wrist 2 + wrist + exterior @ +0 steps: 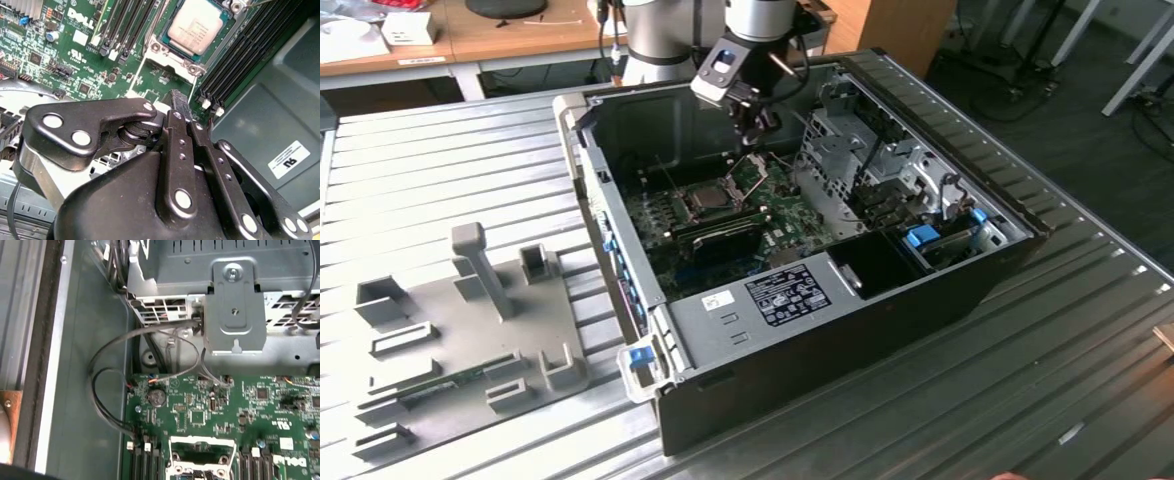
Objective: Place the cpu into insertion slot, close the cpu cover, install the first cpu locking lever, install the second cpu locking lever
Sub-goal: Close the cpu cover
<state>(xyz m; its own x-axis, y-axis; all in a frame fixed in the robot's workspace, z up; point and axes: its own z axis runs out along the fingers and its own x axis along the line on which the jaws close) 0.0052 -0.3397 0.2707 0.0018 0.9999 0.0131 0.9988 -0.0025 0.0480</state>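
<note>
Just beyond my gripper (179,100), the cpu (197,25) is sitting flat in the insertion slot (167,52), grey top showing. I am hovering over the green board (150,85) with fingers (175,105) pressed together, the cpu cover (750,172) standing raised beside them.

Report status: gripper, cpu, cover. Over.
Gripper shut, above board, near slot. Cpu seated in slot. Cover raised, not closed.

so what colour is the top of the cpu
The cpu top is pale silver-grey metal; clearest in the second wrist view.
</note>
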